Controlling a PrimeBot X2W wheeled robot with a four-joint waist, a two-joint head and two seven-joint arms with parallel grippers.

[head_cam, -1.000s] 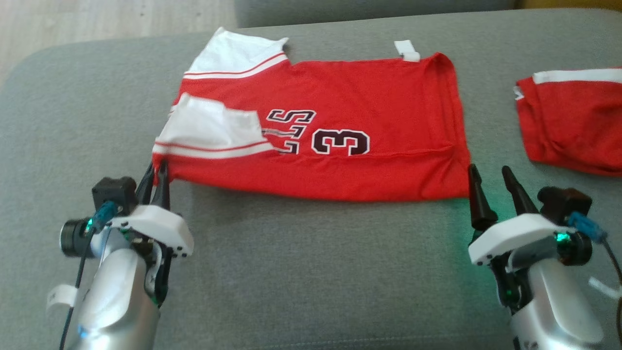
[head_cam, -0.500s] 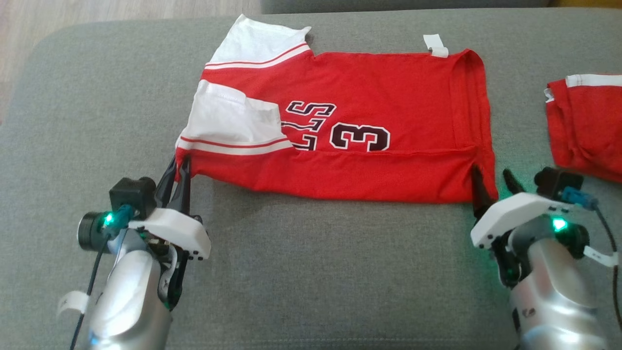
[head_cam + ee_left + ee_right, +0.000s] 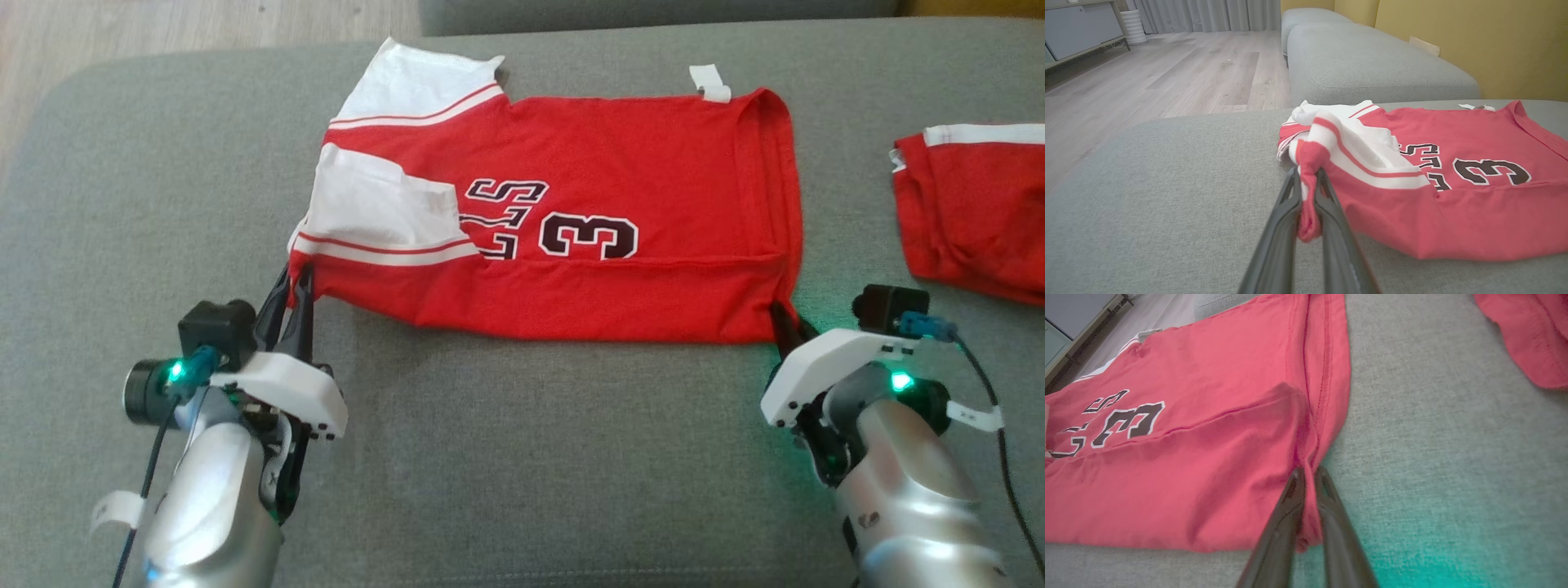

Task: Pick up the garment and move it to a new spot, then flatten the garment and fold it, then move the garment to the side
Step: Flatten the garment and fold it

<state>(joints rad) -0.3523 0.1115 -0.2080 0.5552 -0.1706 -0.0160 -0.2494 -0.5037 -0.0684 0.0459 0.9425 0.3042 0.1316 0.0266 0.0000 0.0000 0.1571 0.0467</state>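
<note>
The garment [image 3: 588, 196] is a red jersey with white striped sleeves and a black "3", lying partly folded on a grey cushion. My left gripper [image 3: 295, 276] is shut on its near left corner, where red cloth bunches between the fingers [image 3: 1308, 192]. At the near right corner my right gripper [image 3: 785, 320] is shut on the hem, and the red edge [image 3: 1308, 473] is pinched between its two dark fingertips. The jersey [image 3: 1188, 428] lies mostly flat, its near left corner held up off the cushion, with its near strip folded over.
A second red garment [image 3: 971, 212] with a white band lies at the right edge of the cushion [image 3: 522, 441]. Another grey cushion [image 3: 1372, 61] and a wooden floor [image 3: 1147, 81] lie beyond, with a yellow wall [image 3: 1474, 36] behind.
My right gripper moved down onto the jersey's near right corner and closed on it. My left gripper has kept its hold. The head camera has shifted slightly.
</note>
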